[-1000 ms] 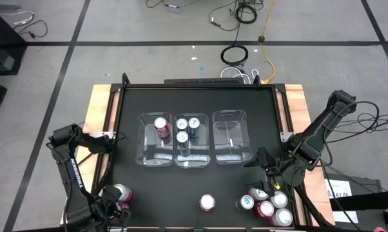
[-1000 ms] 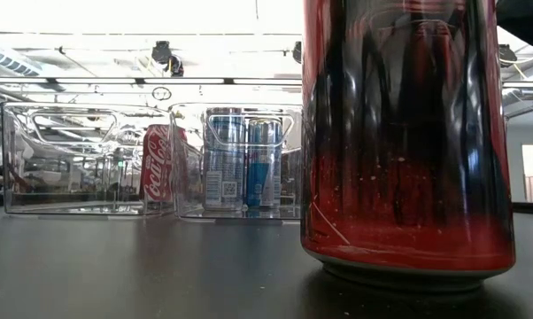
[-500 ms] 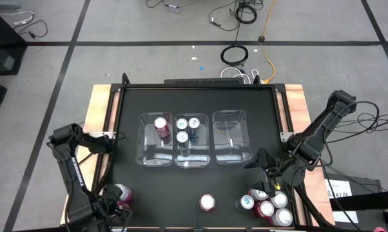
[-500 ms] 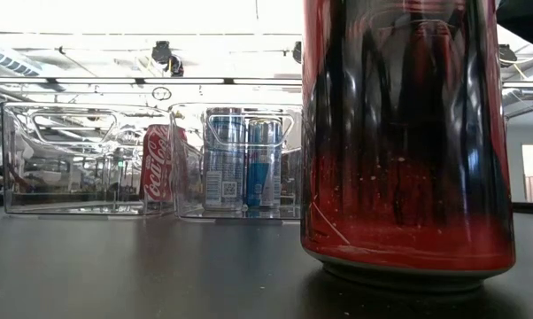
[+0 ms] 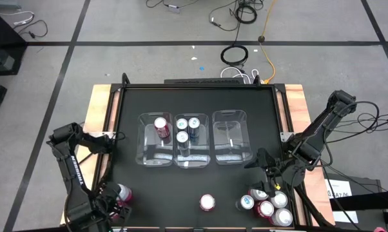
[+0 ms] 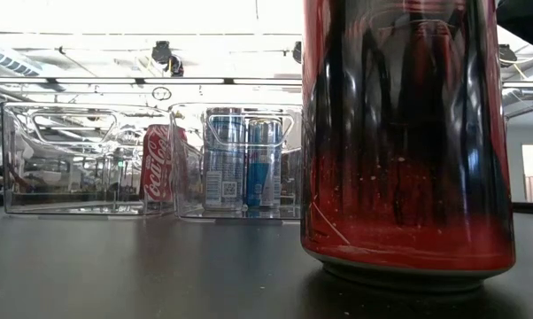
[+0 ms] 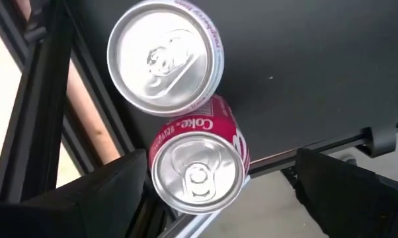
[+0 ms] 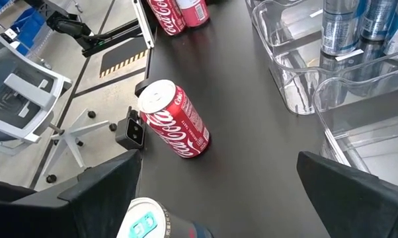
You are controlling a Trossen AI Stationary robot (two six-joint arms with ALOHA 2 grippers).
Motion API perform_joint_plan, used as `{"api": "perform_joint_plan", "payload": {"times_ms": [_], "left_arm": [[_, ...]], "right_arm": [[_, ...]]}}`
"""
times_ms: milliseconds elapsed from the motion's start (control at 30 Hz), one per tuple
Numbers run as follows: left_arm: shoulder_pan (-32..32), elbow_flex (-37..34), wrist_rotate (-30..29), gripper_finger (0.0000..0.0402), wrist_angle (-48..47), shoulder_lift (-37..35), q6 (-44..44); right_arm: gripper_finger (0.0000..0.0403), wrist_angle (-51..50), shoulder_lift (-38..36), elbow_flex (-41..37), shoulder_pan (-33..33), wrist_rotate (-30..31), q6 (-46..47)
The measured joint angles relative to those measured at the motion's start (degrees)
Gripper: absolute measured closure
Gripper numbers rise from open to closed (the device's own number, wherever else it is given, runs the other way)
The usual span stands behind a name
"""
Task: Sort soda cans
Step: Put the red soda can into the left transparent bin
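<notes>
Your left gripper hangs at the table's near-left corner, fingers spread either side of a red Coke can, not pinching it. Your right gripper waits spread above the near-right cluster of cans. Four cans stand in the clear bins; one red can stands alone near the front edge
</notes>
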Motion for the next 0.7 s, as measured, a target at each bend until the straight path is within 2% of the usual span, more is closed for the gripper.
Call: {"api": "perform_joint_plan", "payload": {"times_ms": [200, 700], "left_arm": [[-0.07, -0.31, 1.39, 0.0006, -0.44, 0.76, 0.22], [-1.17, -0.33, 3.99, 0.0006, 1.61, 7.72, 0.87]], "right_arm": [[0.0003, 0.02, 0.00, 0.00, 0.00, 0.02, 0.13], [0.0003, 0.39, 0.00, 0.00, 0.02, -0.17, 0.24]]}}
